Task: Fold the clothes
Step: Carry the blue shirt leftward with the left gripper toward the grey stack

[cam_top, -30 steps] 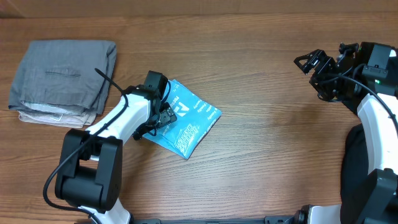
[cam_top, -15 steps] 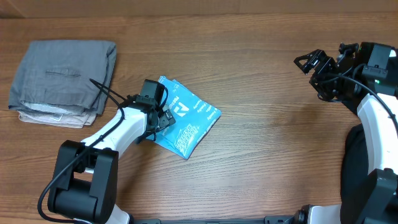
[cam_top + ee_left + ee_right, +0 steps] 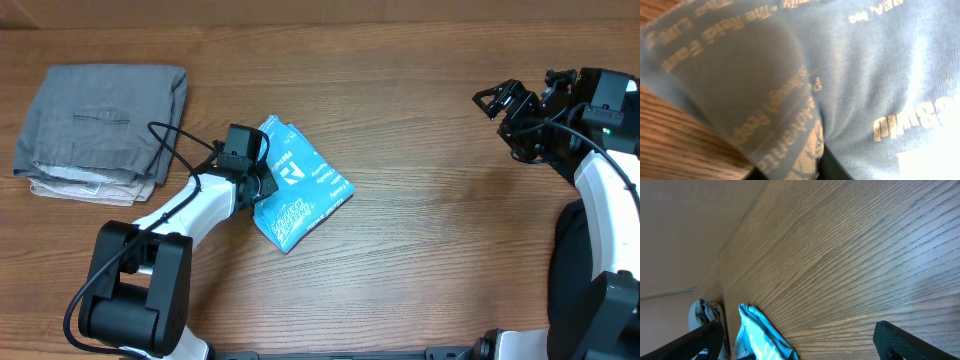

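Two white-and-black robot arms are rising from the near edge of the brown wood-grain worktop (image 3: pixel 430 250). The left arm (image 3: pixel 190 205) is leaning low and forward toward the middle. Its wrist is sitting right at the near-left edge of the light blue cotton T-shirt (image 3: pixel 300 195) with white lettering. The left jaws are hiding under the wrist in the overhead view. In the left wrist view, blue cloth is filling almost the whole frame, with a ridge of it bunching up close to the lens, so the left jaws are seeming to pinch shut on a fold of the T-shirt. The right arm (image 3: pixel 600 190) is bending back at the right side, partly cut off by the frame edge. The right jaws are standing wide open over bare wood, holding nothing, with dark fingertips (image 3: pixel 905 345) showing low in the right wrist view.

The T-shirt is lying as a small tilted packet left of centre. Its lettering is blurring too much to read, and a dark sliver low in the left wrist view is staying unidentifiable.

Farther back at the left, a folded pile of grey cloth (image 3: pixel 100 130) is resting flat, well apart from the T-shirt. Beyond the worktop's far edge, a plain beige wall (image 3: pixel 685 230) is showing.
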Controlling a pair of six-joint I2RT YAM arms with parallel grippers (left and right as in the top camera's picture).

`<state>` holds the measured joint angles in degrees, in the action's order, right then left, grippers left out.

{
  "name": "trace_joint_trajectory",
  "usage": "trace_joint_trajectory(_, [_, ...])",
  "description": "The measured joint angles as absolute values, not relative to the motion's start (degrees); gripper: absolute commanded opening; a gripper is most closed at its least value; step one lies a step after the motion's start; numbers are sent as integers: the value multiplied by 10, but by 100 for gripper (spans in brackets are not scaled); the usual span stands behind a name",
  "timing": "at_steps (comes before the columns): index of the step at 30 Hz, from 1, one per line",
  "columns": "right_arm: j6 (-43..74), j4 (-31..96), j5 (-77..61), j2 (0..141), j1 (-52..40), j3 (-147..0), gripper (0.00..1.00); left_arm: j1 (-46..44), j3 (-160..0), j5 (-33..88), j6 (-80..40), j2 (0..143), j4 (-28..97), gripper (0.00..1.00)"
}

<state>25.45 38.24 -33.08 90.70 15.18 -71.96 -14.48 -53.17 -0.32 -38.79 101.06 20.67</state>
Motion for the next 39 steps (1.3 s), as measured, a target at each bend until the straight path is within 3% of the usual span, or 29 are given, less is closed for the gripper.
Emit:
trace_joint_trajectory(9, [255, 382, -331, 907, 152, -720, 100, -143, -597, 6, -301, 1035, 277, 4])
trace_joint_trajectory(17, [255, 382, -331, 907, 152, -720, 100, -143, -780, -15, -142, 1048, 407, 4])
trace_joint_trajectory(29, [255, 383, -331, 907, 152, -720, 100, -143, -950, -206, 53, 1048, 509, 4])
trace_joint_trajectory(39, [255, 383, -331, 907, 152, -720, 100, -129, -1012, -296, 165, 1048, 510, 4])
